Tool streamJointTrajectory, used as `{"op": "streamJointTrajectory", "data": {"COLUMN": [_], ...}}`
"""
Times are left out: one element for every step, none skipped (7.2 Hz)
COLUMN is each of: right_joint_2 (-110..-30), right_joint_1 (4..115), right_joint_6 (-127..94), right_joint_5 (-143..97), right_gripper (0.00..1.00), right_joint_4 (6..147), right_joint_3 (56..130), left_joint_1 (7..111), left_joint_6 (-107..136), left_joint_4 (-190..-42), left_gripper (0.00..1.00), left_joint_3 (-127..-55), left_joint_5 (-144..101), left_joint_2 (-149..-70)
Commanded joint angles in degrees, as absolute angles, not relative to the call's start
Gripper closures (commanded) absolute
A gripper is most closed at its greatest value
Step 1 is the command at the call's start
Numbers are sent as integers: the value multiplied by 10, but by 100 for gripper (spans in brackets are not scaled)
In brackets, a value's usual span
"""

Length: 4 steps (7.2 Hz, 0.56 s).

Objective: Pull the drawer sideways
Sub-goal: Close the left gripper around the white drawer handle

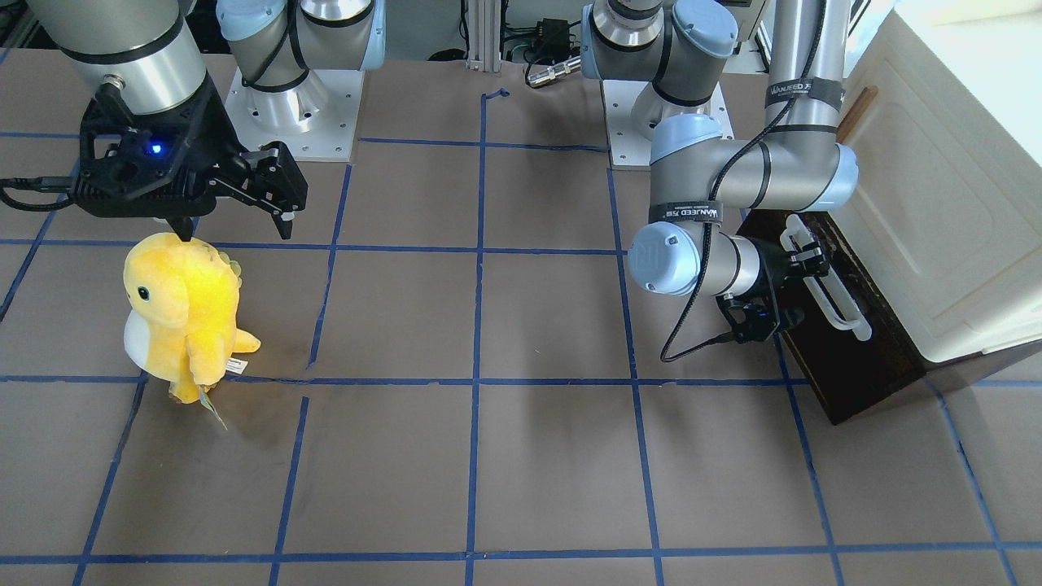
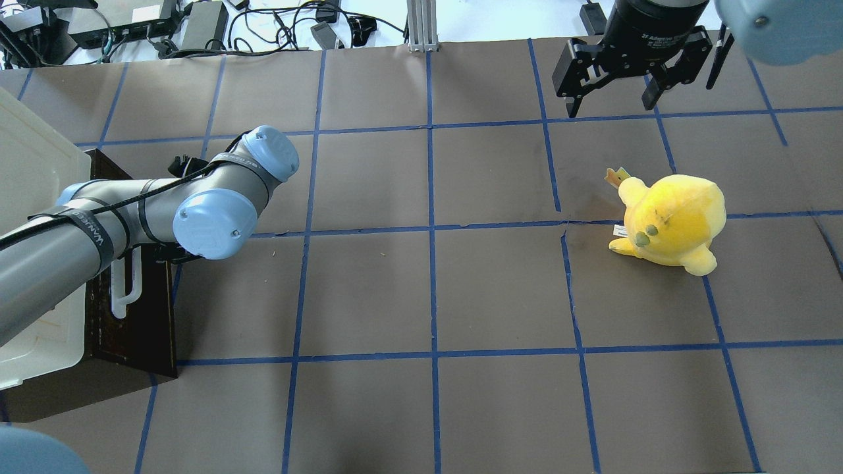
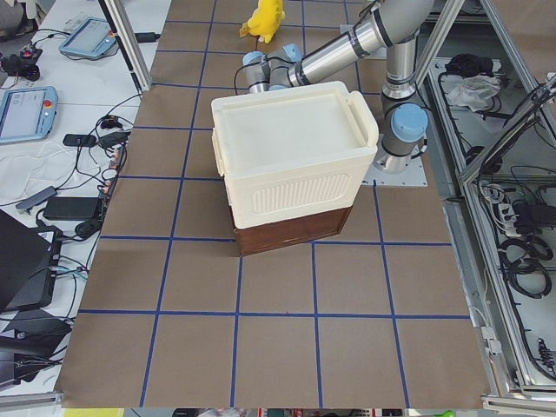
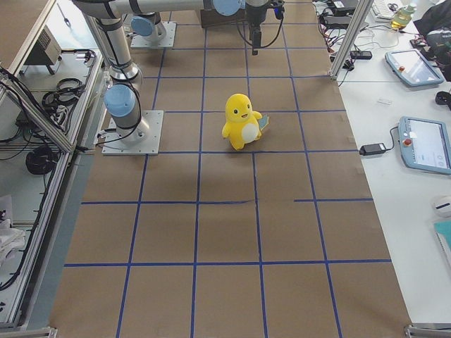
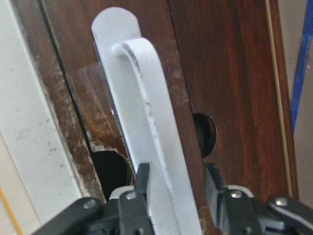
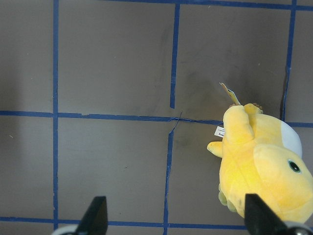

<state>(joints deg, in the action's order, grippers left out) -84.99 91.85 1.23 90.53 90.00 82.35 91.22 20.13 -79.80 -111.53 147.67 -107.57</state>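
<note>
Two grippers, only one on target. The left gripper is at the long white bar handle of the dark brown wooden drawer. Its black fingers straddle the bar, narrowed to little more than the bar's width. One finger looks to touch the bar's edge. A thin strip of wood shows between the bar and the other finger, so I can't tell if it is clamped.

Only the left wrist view shows that. The front-facing view puts the left gripper near the handle's base-side end but doesn't resolve the contact. Overhead, the left arm covers the gripper, and only one end loop of the handle pokes out.

The drawer is at the table's robot-left end, under the cream-white plastic cabinet. The left side view shows the drawer as a brown band beneath the cabinet, with the handle side hidden. The right side view shows only a strip of it at the top edge.

The right gripper has its jaws spread wide and holds nothing. It hangs over the brown table with blue tape grid. The yellow plush toy is off to one side of the gap, not between the fingers. The right side view shows the toy standing upright.
</note>
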Motion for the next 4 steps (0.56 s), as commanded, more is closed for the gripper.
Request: {"op": "streamJointTrajectory", "data": {"right_joint_2": [-850,-850,-850,-850], "right_joint_1": [918,918,918,918], "right_joint_6": [12,12,13,12], "right_joint_5": [905,905,905,905], "right_gripper": [0,0,0,0], "right_joint_4": [900,900,900,900], "right_joint_3": [824,824,824,824], "left_joint_1": [913,913,913,913], "left_joint_6": [201,200,200,200], "left_joint_4": [-798,-798,-798,-798], "left_gripper": [70,72,75,75], "left_joint_3": [-1115,-1115,-1115,-1115], "left_joint_5": [1477,1477,1477,1477], "left_joint_2": [-1076,-1076,-1076,-1076]}}
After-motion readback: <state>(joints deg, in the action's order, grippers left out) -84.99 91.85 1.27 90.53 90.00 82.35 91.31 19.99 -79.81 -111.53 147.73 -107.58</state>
